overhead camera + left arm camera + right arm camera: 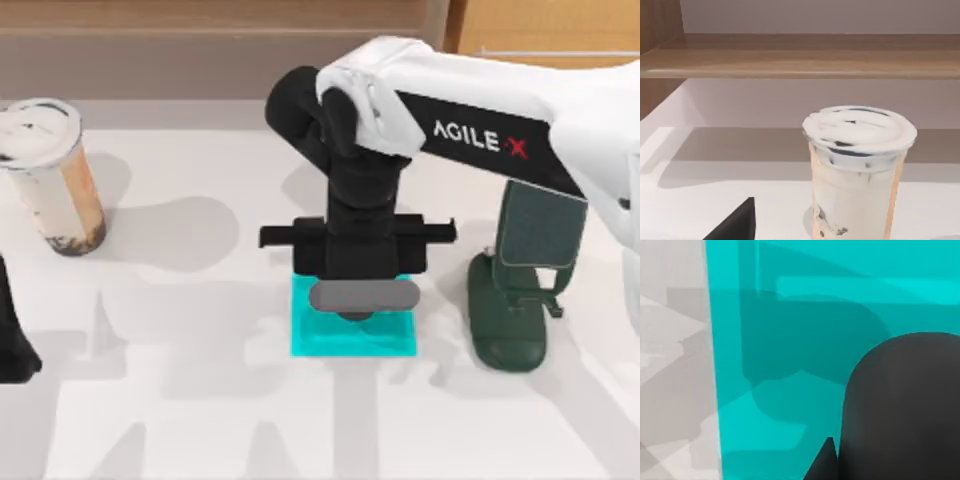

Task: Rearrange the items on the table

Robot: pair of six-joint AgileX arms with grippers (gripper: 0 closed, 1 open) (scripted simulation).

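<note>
The right gripper [360, 305] hangs straight down over a cyan square mat [310, 340] in the middle of the bench [200, 420]. Under it, a small dark computer mouse is close above or on the mat; from the right wrist view I cannot tell if it already touches. The step seems to be setting this mouse on the mat. To do it well, the arm should lower slowly and straight, keep the mouse level and inside the mat's edges, and let go only when the base sits flat. Whether the fingers grip the mouse or are already spread I cannot tell, because the wrist body hides them from above.

The mouse is directly below the right gripper, near the middle of the mat. The cup [55, 180] of milky brown drink stands upright at the far left of the bench, well apart from the mat. A dark green phone stand [510, 320], holding something upright, is just to the right of the mat. The left gripper [12, 345] waits at the left edge, near the cup.
</note>
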